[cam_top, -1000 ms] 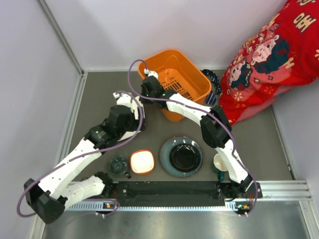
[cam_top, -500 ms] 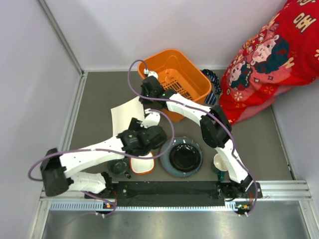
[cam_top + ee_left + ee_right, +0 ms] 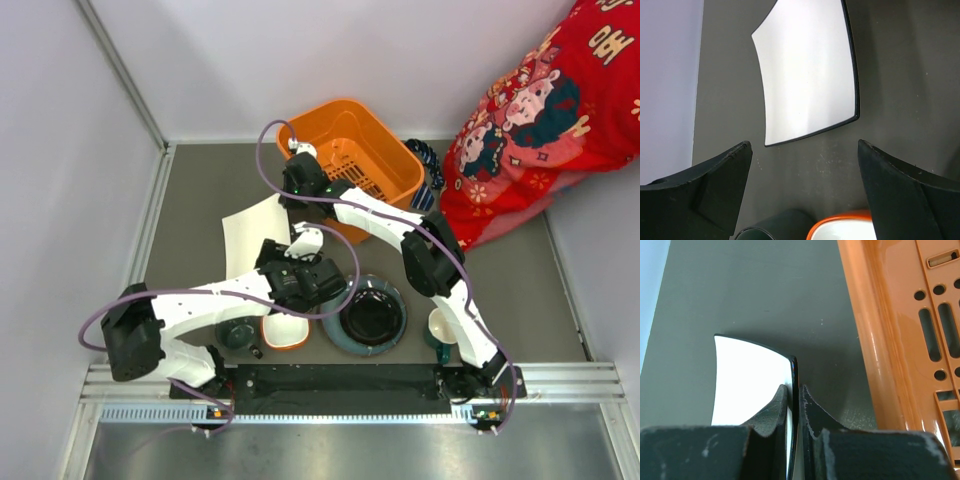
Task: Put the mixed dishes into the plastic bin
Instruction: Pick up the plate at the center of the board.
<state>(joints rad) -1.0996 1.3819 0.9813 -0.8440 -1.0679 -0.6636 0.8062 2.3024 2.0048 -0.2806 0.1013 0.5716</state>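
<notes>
Surface: dark grey tabletop (image 3: 195,190), pale walls (image 3: 60,150) around.
Right gripper (image 3: 794,390): clamped on edge of white square plate (image 3: 747,385), outside and just beside orange slotted plastic bin (image 3: 875,340).
Left gripper (image 3: 804,146): spread wide, empty, above small orange bowl (image 3: 845,227) and dark teal cup (image 3: 775,227).

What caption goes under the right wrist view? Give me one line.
Right pincer shut on the edge of the plate, with the bin alongside.
</notes>
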